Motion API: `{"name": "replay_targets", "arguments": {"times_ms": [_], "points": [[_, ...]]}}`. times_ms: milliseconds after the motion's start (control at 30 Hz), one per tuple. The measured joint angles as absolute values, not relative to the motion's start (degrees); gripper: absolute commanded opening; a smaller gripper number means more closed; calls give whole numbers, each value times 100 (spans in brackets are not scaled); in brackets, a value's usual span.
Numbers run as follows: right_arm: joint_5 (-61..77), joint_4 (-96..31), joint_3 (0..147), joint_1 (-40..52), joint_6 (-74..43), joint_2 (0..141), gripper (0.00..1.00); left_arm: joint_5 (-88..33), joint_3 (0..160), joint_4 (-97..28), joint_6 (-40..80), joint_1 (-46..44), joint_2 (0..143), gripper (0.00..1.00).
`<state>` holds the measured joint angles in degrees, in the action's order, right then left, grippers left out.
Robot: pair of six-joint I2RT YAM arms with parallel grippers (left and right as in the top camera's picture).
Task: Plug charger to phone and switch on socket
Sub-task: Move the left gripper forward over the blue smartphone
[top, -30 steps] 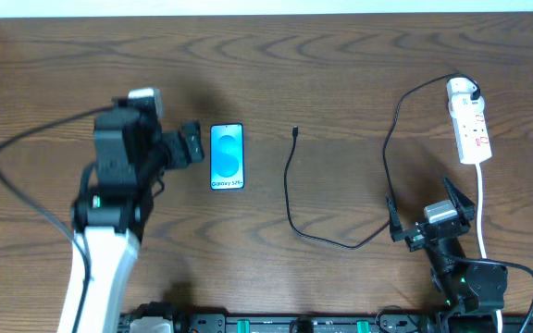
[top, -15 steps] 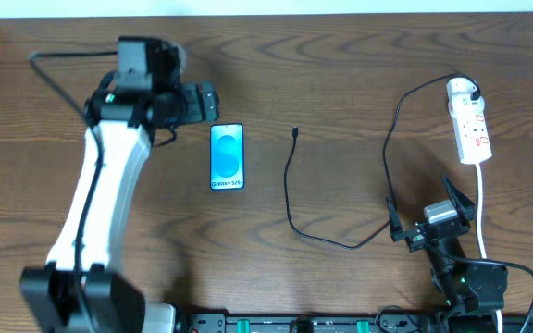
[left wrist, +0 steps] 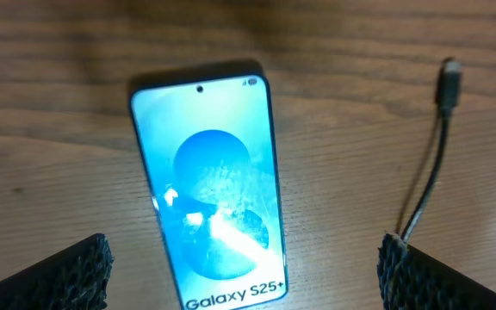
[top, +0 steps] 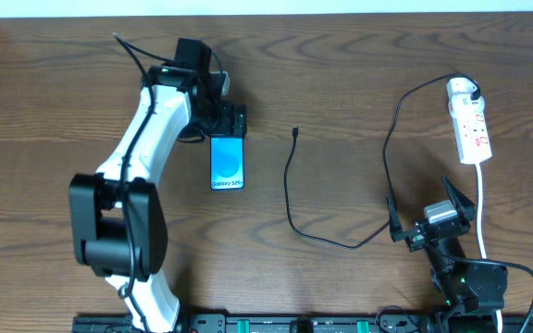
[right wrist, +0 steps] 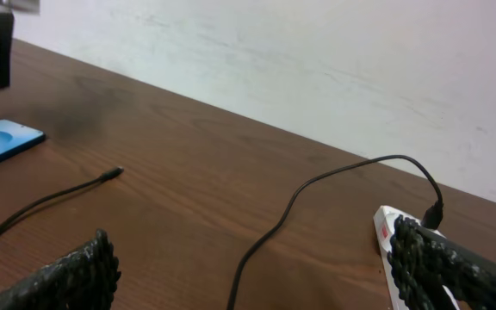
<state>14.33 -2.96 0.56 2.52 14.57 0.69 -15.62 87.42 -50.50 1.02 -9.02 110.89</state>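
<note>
Phone [top: 228, 158]: screen lit.
Left gripper [top: 229, 125]: over phone top; we see fingers wide apart, empty.
Right gripper [top: 426, 211]: fingers spread, empty.
Charger tip [top: 295, 132]: loose, nr phone.

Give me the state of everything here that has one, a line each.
phone: screen lit, face up, nothing plugged in.
charger cable: connector tip loose on the table, other end in the power strip.
power strip: black plug inserted; switch position cannot be told.
left gripper: open, over the phone.
right gripper: open, holding nothing.
</note>
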Motion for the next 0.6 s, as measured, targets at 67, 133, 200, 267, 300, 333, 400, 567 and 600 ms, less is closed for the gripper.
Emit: {"name": "replay_targets", "arguments": {"times_ms": [67,133,200,267,300,333,400,567,600], "points": [[1433,-296,56,252,1457,69,99,-1601,8742,-5046,113,-902,11231,98],[1433,-296,56,252,1457,69,99,-1568,8742,-5030,193,-902,11380,98],[1433,-296,56,252,1457,69,99,-1448,8742,-5009,298,-910,11522,98],[1433,-296,56,252,1457,69,99,-1297,8742,-4984,370,-926,11673,98],[1433,-296,56,252,1457,69,99,-1203,8742,-4984,425,-941,11736,98],[1433,-296,56,252,1457,69,99,-1098,8742,-4984,484,-965,11799,98],[1433,-296,56,252,1457,69,99,-849,8742,-4989,642,-1050,11902,98],[1433,-296,56,252,1457,69,99,-469,8742,-4963,996,-1264,11957,98],[1433,-298,56,252,1457,69,99,-427,8742,-4960,1055,-1293,11957,98]]}}
